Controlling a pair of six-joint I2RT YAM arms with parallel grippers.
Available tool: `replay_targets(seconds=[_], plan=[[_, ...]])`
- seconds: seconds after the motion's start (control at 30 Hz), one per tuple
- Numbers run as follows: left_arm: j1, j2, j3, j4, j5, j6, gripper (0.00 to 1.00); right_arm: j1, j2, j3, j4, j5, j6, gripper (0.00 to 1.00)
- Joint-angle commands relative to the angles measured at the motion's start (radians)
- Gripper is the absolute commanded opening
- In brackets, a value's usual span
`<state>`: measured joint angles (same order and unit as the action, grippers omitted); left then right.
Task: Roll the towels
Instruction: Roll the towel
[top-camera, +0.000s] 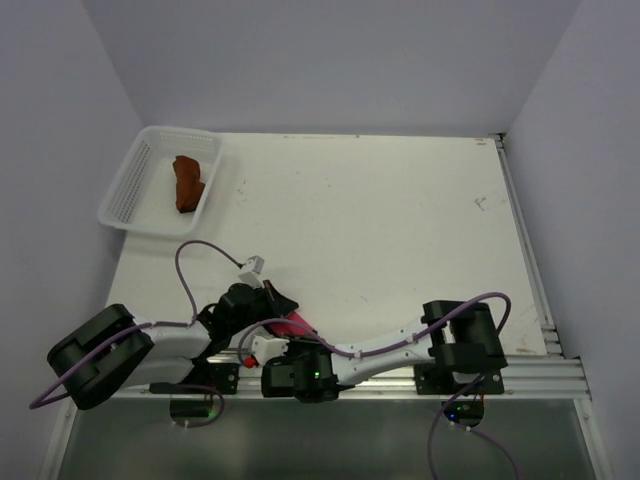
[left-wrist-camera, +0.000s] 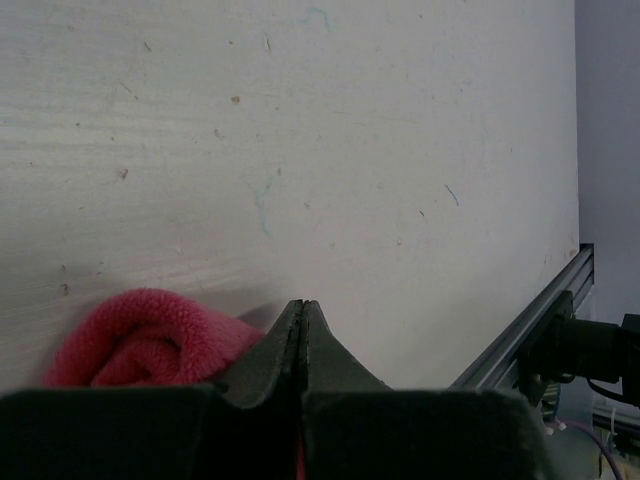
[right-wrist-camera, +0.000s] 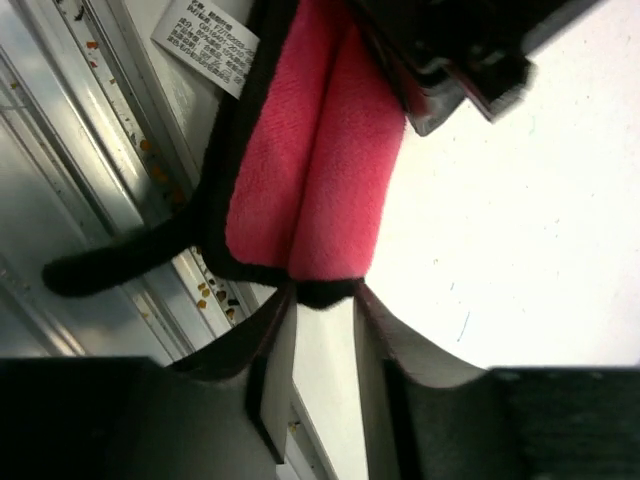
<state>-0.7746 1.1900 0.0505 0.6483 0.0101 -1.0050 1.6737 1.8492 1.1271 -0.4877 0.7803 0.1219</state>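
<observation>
the rust-orange towel (top-camera: 187, 182), fuzzy and bunched into a compact lump, lay inside a white mesh basket (top-camera: 125, 195) at the far left corner of the table (top-camera: 400, 220). the bright pink towel (right-wrist-camera: 310, 170), dark-edged with a white care label (right-wrist-camera: 205, 45), lay well apart by the near edge, folded lengthwise, one end curled into a soft roll.

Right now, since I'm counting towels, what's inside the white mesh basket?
One rust-orange towel lies in the white mesh basket, near its right wall. Whatever is beneath the towel is covered.
</observation>
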Motion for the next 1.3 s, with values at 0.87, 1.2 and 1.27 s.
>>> replay_targets(seconds=[0.87,1.2,1.27], plan=[[-0.017,-0.029,-0.166,-0.002,-0.084,-0.037,0.0,-0.532,-0.464,-0.426,0.547,-0.927,0.501,0.56],[-0.023,-0.063,-0.175,-0.032,-0.09,-0.046,0.0,-0.534,-0.3,-0.446,0.626,-0.972,0.518,0.56],[-0.022,-0.066,-0.176,-0.035,-0.09,-0.047,0.0,-0.534,-0.285,-0.458,0.633,-0.969,0.519,0.52]])
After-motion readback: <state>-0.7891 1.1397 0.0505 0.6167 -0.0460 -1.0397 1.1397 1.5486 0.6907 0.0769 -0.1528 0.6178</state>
